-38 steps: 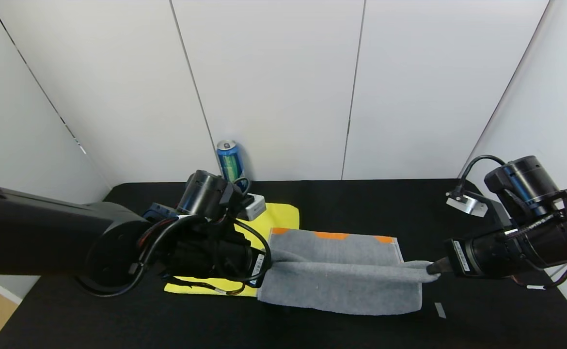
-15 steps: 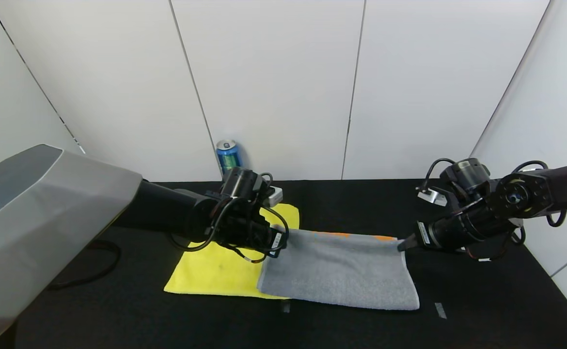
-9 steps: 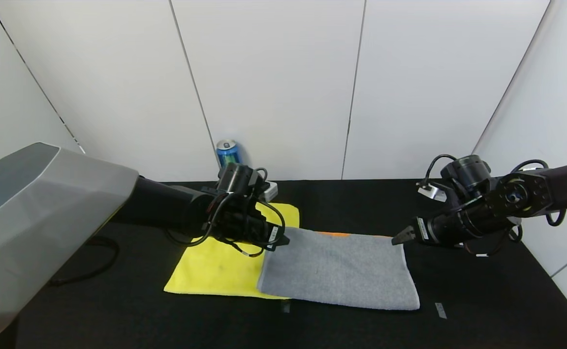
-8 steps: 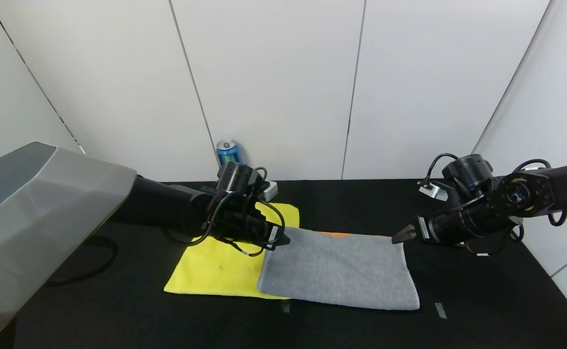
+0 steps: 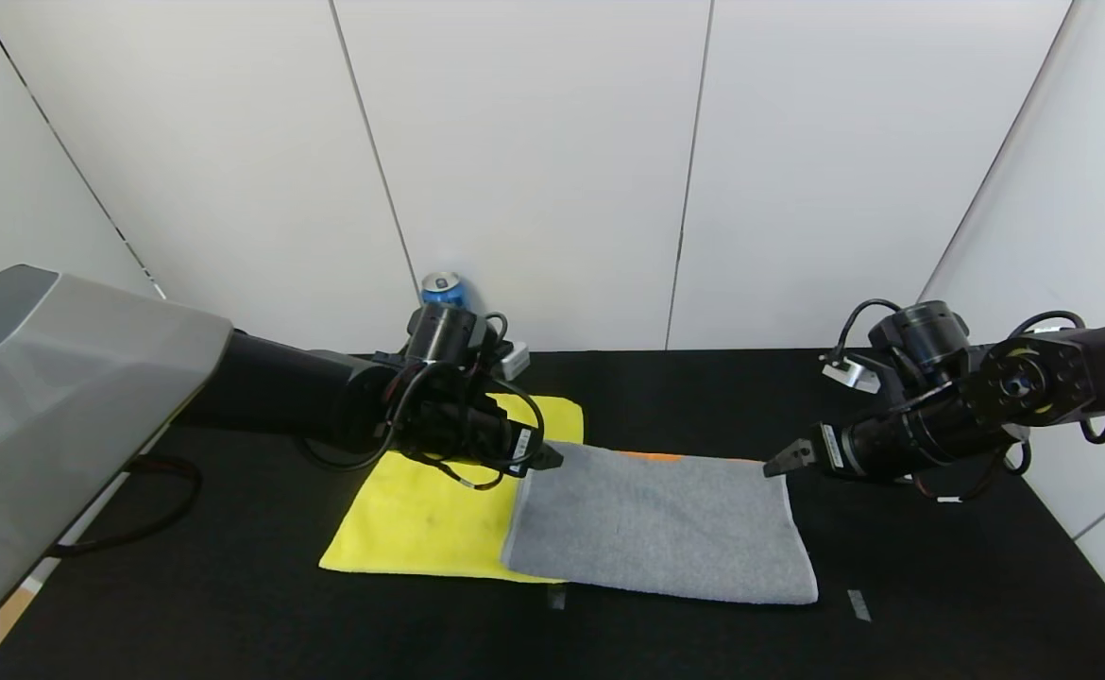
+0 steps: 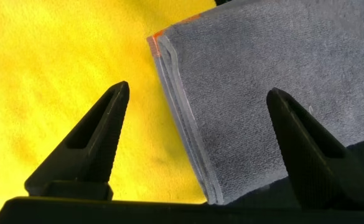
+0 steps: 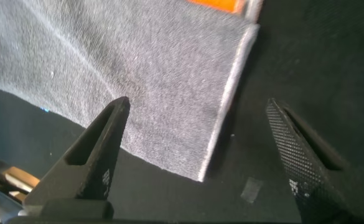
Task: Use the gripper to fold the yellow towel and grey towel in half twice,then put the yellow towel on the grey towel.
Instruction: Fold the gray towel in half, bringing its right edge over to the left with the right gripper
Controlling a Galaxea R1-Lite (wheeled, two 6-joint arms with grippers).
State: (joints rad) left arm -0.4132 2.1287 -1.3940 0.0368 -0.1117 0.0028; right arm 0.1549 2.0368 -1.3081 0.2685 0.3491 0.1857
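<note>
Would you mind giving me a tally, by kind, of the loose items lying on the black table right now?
Towels: 2, the yellow towel and the grey towel, which overlaps its edge.
Drink cans: 1, the blue can at the back wall.
Total: 3.

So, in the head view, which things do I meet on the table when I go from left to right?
Yellow towel → left gripper → grey towel → right gripper.
</note>
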